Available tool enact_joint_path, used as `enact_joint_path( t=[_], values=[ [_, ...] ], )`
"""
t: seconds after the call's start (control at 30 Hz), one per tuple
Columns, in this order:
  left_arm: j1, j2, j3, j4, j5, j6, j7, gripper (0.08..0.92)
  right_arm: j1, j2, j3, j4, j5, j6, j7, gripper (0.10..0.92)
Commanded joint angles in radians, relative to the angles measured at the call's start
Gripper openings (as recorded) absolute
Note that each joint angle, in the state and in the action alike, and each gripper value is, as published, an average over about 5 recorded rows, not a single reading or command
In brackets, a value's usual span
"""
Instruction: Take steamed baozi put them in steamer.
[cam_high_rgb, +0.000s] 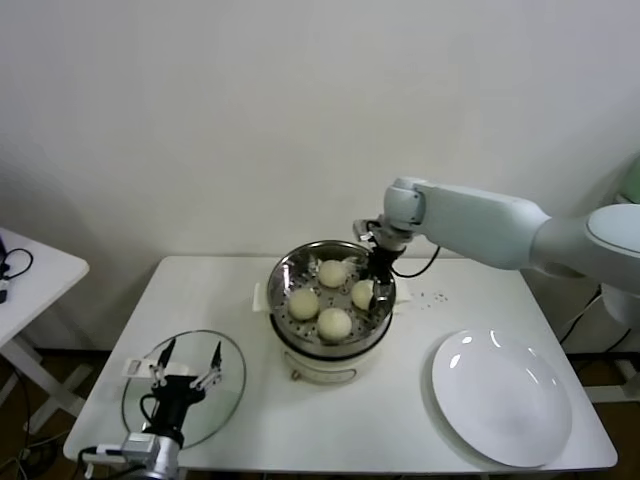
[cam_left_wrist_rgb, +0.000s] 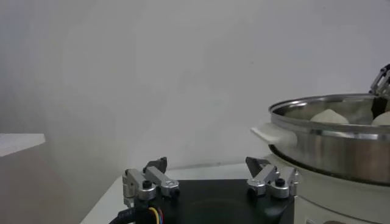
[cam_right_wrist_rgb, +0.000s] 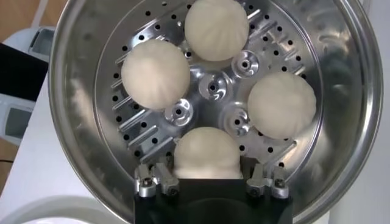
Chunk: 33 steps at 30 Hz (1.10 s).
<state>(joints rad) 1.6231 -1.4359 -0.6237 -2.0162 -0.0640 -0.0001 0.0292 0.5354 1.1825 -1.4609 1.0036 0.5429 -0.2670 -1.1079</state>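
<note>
Our right gripper (cam_high_rgb: 374, 291) reaches into the round shiny stainless-steel steamer (cam_high_rgb: 285, 272), which sits near the table's back edge. Its fingers straddle the fourth pleated cream-white dough bun (cam_right_wrist_rgb: 206, 154), close to its sides; we cannot tell whether they grip it. All four buns rest on the perforated floor. We judge the bun is placed, so we should spread the fingers evenly and lift straight up, clear of the rim. Our left gripper (cam_high_rgb: 187, 355) hangs spread apart over the round glass lid (cam_high_rgb: 232, 385), near the front left corner.
</note>
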Motion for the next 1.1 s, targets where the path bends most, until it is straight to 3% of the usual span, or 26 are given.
enact_joint_path(
  t=[0.03, 0.2, 0.57, 1.1],
  values=[
    [-0.001, -0.001, 0.001, -0.001, 0.002, 0.000, 0.000, 0.823, -0.005, 0.005, 0.010, -0.007, -0.003, 0.001, -0.003, 0.767],
    [0.000, -0.002, 0.002, -0.003, 0.004, 0.000, 0.000, 0.823, 0.013, -0.009, 0.013, 0.008, 0.001, 0.005, -0.015, 0.819],
    [0.002, -0.001, 0.004, -0.011, 0.007, 0.001, 0.000, 0.823, 0.093, -0.172, 0.077, 0.150, 0.040, 0.059, -0.013, 0.823],
    [0.009, -0.005, 0.011, -0.043, 0.024, 0.007, -0.006, 0.823, -0.121, -0.577, 0.410, 0.429, 0.013, 0.115, 0.351, 0.823]
  ],
)
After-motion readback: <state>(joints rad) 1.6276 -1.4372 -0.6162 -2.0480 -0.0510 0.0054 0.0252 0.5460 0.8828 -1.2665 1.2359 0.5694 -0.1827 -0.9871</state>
